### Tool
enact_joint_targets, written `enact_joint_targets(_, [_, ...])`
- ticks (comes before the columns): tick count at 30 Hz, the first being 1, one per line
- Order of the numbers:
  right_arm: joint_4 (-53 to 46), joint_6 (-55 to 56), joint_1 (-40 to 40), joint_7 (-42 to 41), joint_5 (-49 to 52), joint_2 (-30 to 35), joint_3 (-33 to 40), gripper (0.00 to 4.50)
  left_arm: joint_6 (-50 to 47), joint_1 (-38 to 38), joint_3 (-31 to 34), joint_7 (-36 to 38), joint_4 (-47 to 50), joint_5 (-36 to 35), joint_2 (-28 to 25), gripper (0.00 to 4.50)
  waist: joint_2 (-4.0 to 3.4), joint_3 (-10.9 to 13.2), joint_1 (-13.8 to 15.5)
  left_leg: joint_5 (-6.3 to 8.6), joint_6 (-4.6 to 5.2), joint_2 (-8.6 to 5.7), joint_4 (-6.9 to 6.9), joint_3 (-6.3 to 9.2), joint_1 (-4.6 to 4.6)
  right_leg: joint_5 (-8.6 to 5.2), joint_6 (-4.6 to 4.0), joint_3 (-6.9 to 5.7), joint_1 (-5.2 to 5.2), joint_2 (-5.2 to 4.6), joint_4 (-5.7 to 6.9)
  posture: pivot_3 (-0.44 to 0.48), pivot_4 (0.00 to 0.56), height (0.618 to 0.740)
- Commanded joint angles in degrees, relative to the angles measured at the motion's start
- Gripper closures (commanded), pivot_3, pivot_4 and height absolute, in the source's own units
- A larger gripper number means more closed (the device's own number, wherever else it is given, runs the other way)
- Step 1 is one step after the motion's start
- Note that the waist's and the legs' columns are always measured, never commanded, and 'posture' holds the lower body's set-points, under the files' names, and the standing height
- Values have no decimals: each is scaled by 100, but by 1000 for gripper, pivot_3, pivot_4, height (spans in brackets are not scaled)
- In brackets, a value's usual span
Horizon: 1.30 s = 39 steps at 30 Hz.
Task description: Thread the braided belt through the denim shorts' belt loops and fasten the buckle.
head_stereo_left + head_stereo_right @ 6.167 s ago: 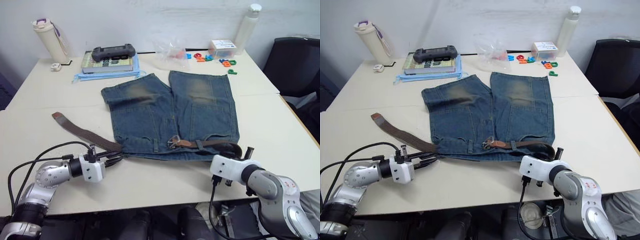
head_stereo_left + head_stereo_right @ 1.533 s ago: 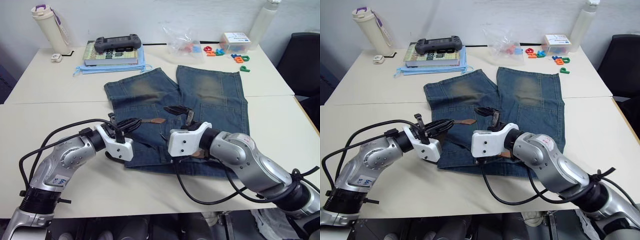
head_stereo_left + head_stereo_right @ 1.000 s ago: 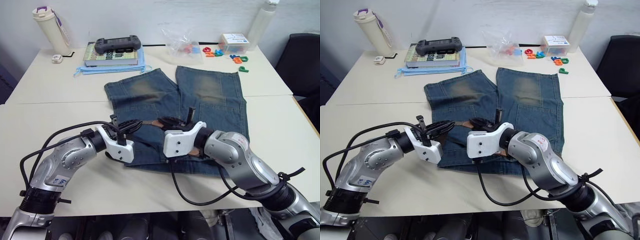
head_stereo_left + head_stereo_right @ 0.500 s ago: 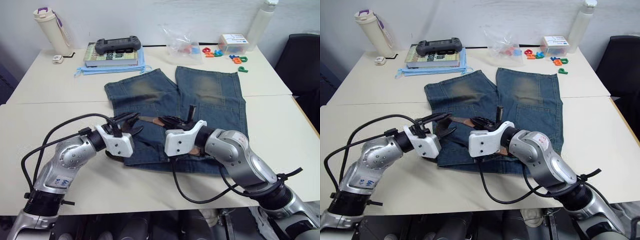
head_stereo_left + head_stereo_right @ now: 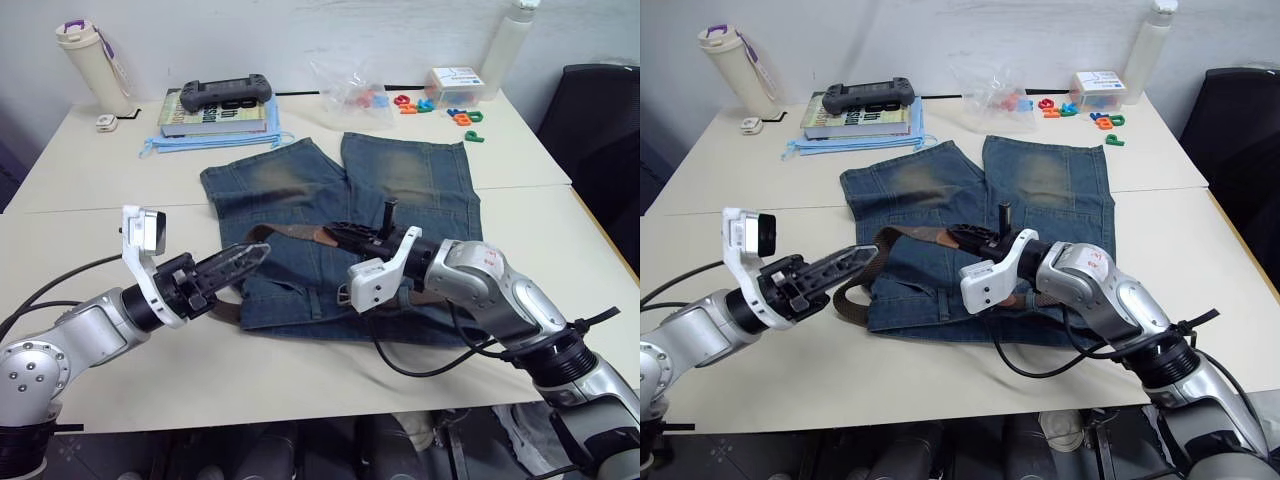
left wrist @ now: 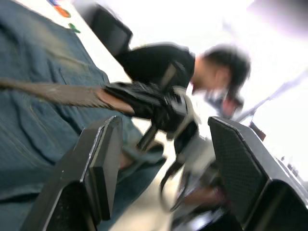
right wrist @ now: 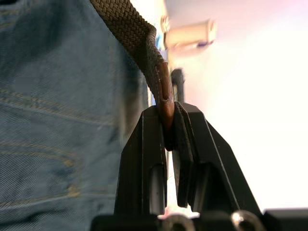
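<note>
Pinching tan tip of braided belt (image 5: 902, 237), right tool (image 7: 166, 126) held it above denim shorts (image 5: 420, 185) on tabletop (image 5: 90, 230). Left tool (image 5: 242, 260) stood wide, empty. Strap looked limp, light; grip near tip best.

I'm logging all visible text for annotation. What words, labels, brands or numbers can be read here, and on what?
None can be read.
The book cover under the game controller: print too small to read.
The small box near the white bottle: label too small.
The coloured plastic letters: shapes too small to name.
The right arm's stickers: blurred.
</note>
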<state>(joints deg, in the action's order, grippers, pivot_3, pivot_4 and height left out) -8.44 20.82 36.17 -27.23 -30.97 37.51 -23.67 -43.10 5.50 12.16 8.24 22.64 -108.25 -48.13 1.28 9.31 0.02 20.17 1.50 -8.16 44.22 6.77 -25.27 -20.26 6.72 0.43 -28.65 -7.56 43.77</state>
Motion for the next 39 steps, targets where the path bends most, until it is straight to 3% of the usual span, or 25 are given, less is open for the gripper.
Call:
enact_joint_targets(1, [-77,262,156,190,-92,-132,211,4500,242,84,-193,-1446,-43,-475,1027,1321,0,0,11,1,1,0,4,-3,0,0,0,3,0,0,2,0,150,659])
enact_joint_targets(9, [-318,249,48,128,-225,-292,302,4500,734,522,161,-3951,152,-475,3390,1321,21,2,54,24,7,-1,85,-7,-23,0,2,0,-2,10,29,0,150,659])
enact_joint_targets(14, [-421,250,-95,34,-272,-298,310,4500,755,809,518,-4480,274,-475,4159,1321,34,1,137,25,6,0,90,-11,-24,1,4,1,-1,11,30,0,150,659])
enact_joint_targets(20, [-515,200,-115,-26,-284,-376,334,4500,533,857,668,-4788,262,-475,4249,1321,34,1,145,26,7,0,91,-12,-25,1,4,1,-1,11,29,0,150,659])
enact_joint_targets(24, [-524,201,-131,-36,-303,-395,355,4500,344,835,702,-4732,228,-475,4242,2463,35,2,152,26,7,0,91,-12,-25,1,4,1,-1,11,29,0,150,659])
enact_joint_targets(28, [-533,189,-137,-35,-321,-418,361,4500,116,805,739,-4580,166,-475,4222,4395,35,2,150,26,6,0,91,-12,-25,1,4,2,-2,12,29,0,150,659])
enact_joint_targets(39, [-620,-105,-252,-171,-88,-578,414,4500,28,900,694,-4427,160,-475,4261,4461,35,2,153,27,6,0,90,-10,-26,1,4,1,-1,11,27,0,150,659])
